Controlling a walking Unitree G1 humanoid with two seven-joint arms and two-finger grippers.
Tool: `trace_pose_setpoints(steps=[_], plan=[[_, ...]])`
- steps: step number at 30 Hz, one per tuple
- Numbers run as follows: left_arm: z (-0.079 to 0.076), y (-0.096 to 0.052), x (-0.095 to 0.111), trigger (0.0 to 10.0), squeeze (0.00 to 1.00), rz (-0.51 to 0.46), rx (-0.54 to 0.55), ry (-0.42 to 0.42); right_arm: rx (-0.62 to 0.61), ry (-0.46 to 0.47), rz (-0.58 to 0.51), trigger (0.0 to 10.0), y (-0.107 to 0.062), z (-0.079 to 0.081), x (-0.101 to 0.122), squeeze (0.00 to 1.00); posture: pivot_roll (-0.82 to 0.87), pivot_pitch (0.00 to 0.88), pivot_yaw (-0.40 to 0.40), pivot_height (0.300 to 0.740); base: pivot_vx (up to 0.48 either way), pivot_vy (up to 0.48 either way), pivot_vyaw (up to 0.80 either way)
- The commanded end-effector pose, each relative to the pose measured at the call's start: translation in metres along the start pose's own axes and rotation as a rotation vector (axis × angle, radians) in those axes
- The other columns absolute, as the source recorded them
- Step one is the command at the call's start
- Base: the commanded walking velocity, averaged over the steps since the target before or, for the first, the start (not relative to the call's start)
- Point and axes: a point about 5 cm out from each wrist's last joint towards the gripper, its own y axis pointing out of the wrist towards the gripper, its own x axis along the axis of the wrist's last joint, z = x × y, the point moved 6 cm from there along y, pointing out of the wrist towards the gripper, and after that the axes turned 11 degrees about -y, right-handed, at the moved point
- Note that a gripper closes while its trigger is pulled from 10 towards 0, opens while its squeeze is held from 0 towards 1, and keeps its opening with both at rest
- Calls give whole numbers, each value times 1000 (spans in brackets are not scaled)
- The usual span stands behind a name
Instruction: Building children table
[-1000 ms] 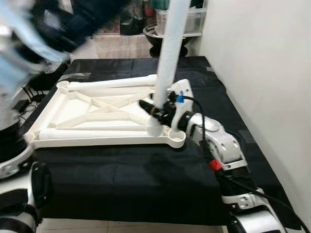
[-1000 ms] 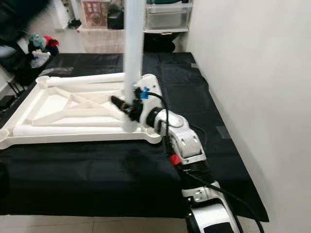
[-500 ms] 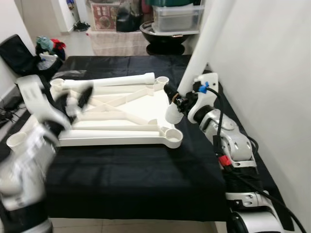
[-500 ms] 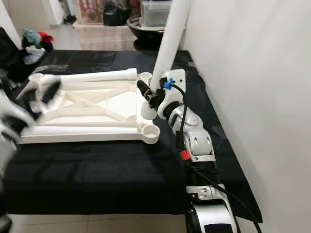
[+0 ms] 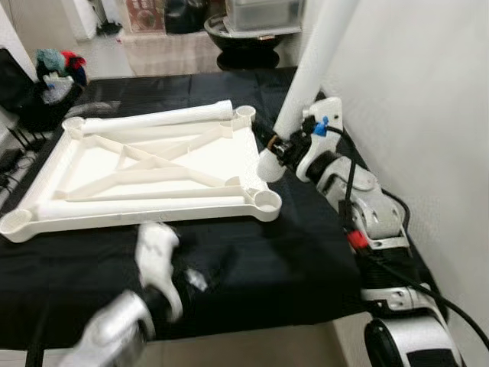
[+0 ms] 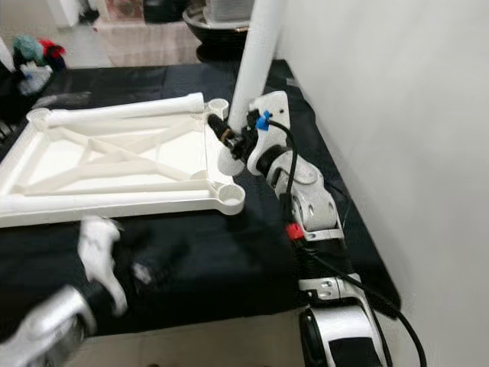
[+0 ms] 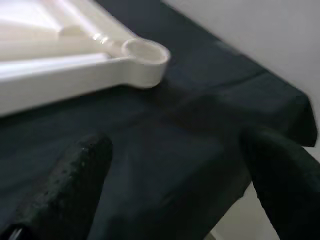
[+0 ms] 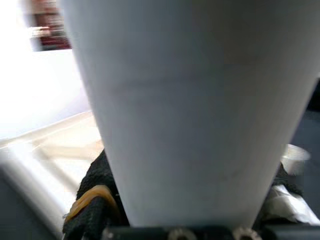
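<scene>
At lower left your left gripper [image 7: 165, 165], fingers spread and empty, hangs over the black cloth [image 5: 252, 267]. The upturned white plastic tabletop frame [image 5: 145, 164] fills the centre. Right of it your right gripper [image 5: 281, 145] clamps the long white table leg [image 5: 317, 53]; next, seat it in the near-right corner socket [image 5: 267, 200], which the left wrist view shows closer.

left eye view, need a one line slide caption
Right tool holds a white table leg tilted beside the upturned white tabletop on black cloth.
</scene>
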Motion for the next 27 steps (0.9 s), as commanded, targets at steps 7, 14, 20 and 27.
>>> trace_pose_setpoints(steps=[7, 14, 20, 27], plan=[[-49, -25, -4, 10000, 0, 106, -206, 62, 403, -28, -58, 10000, 3, 25, 15, 0, 6, 339, 0, 740, 0, 0, 0], [-44, -30, 23, 10000, 0, -44, -82, 143, 605, -24, -99, 10000, -1, 10, 39, 0, 58, 398, -5, 740, 0, 0, 0], [-38, -35, 35, 10000, 0, -104, -17, 193, 663, -48, -119, 10000, -2, 4, 51, 0, 70, 424, 0, 740, 0, 0, 0], [-27, -42, 44, 10000, 0, -117, 61, 234, 663, -95, -123, 10000, -6, -13, 60, 0, 91, 457, 8, 740, 0, 0, 0]])
